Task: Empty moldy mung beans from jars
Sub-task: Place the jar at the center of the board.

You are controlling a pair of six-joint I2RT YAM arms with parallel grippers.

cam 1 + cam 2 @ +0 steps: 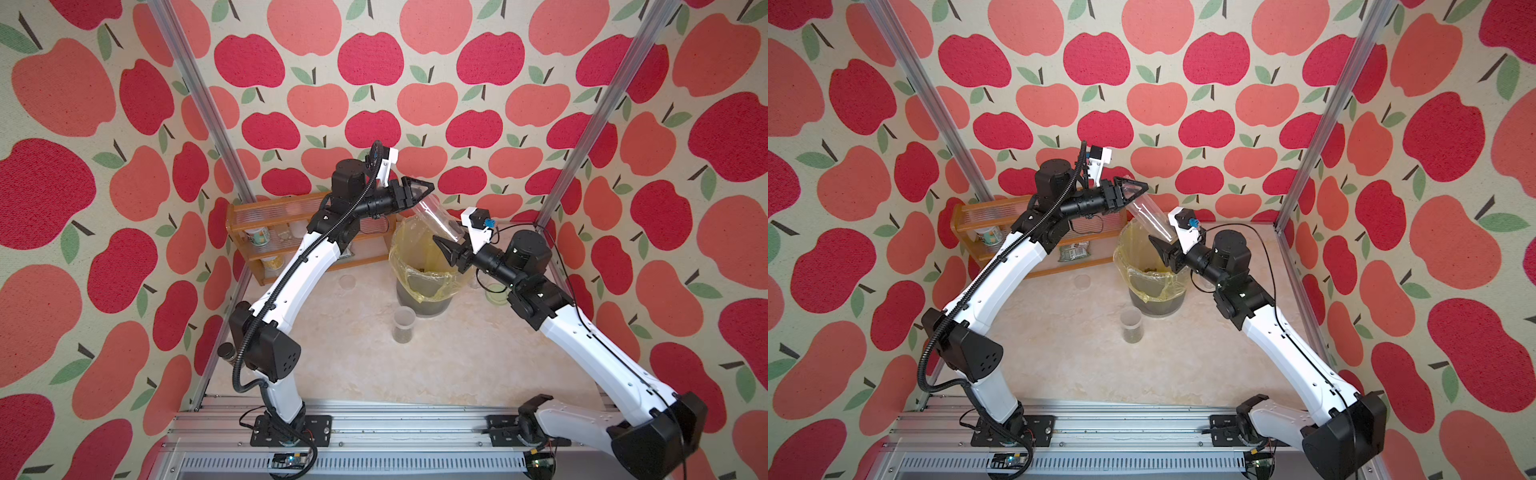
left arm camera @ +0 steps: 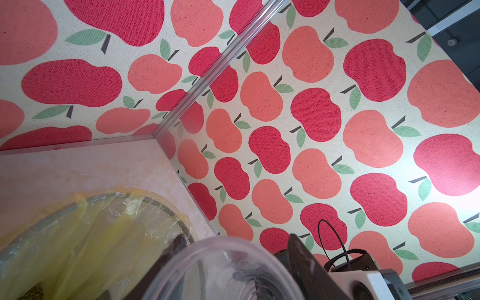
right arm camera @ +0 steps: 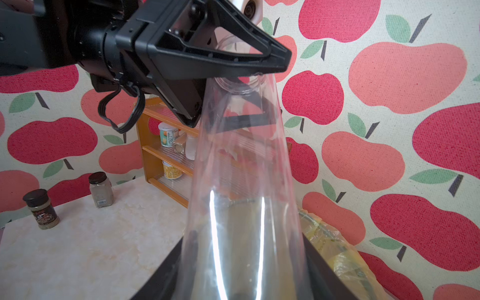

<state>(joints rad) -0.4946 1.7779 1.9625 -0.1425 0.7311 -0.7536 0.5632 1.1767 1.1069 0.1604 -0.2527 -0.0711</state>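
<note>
Apple-print walls (image 1: pixel 374 62), tall jar (image 1: pixel 436 218) slanted between left jaws and right jaws

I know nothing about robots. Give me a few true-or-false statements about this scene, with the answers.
The tall jar is tilted over the bin. True.
The bin's liner is blue. False: it is yellow.
A short jar stands on the table with dark beans at its bottom. True.
The wooden shelf is empty. False: it holds cans.
</note>
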